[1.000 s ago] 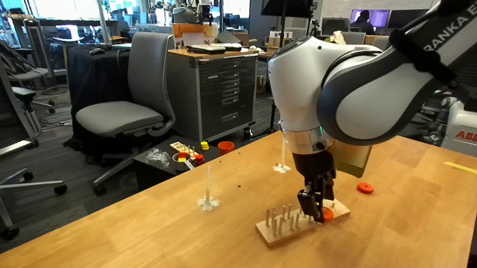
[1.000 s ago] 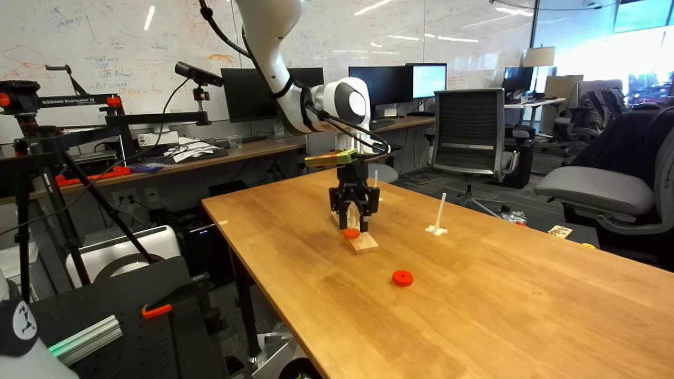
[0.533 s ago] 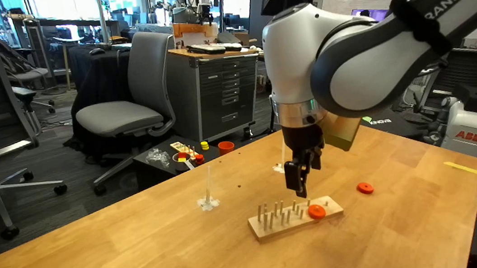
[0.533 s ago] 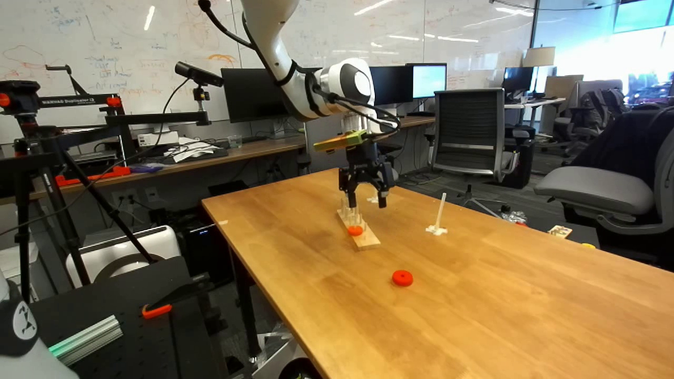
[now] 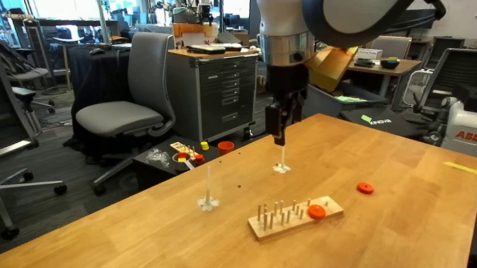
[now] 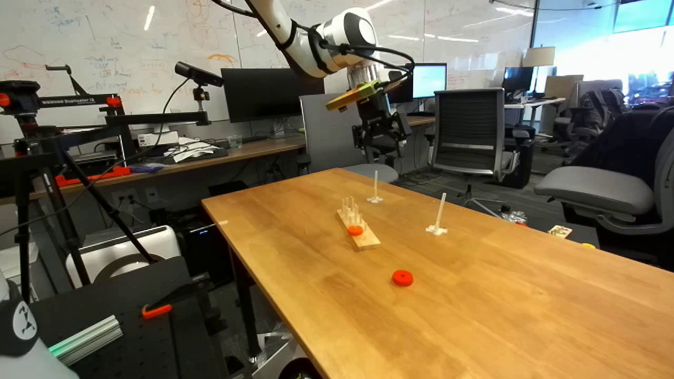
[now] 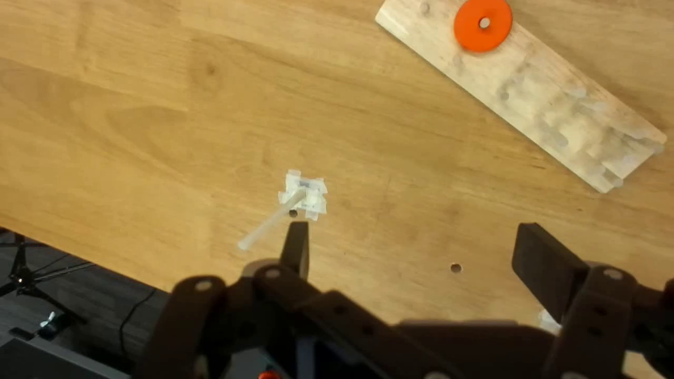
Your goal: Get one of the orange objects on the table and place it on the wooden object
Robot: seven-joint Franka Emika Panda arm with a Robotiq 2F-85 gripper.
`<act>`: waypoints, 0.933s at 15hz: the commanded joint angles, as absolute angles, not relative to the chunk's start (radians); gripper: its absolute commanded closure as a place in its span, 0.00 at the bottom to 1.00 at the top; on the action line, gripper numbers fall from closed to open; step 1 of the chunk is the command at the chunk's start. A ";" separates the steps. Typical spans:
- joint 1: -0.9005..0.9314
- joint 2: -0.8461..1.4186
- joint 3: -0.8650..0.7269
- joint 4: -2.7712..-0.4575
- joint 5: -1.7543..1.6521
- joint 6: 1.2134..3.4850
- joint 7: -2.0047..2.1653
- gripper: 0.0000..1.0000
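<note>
Since half a second ago, raises the end effector [image 7: 412, 245] higher above the worktop [image 5: 134, 247], with nothing shifted below. Holds jaws wide apart in the wrist view: released, nothing gripped. In an exterior view, finds the orange disc [image 5: 316, 211] resting on the wooden board [image 5: 296, 224], toward its right end, seemingly around a peg [image 7: 484, 22]; cannot tell if fully seated or slightly tilted. Puts the disc there below the end effector, nearer and a little right, well apart; in the wrist view, far and slightly right of the gap between the tips. Runs left to right along the board's long axis, right end a touch farther; in the wrist view, diagonally from far left to near right. Shows a redder disc [image 5: 365, 188] on the worktop, right of the board and apart from it. Looks likely done; calls, probably, only for moving clear. For any reseating, needs a descent toward near and right, jaws straddling the disc.
</note>
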State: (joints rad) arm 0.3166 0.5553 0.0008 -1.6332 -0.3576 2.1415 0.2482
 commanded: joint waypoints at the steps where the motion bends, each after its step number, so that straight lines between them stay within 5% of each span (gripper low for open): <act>1: 0.304 0.520 0.018 -1.589 -0.356 2.080 0.200 0.00; 9: 0.226 0.476 0.058 -1.517 -0.280 1.891 -0.026 0.00; 14: 0.145 0.465 0.106 -1.528 -0.155 1.978 -0.193 0.00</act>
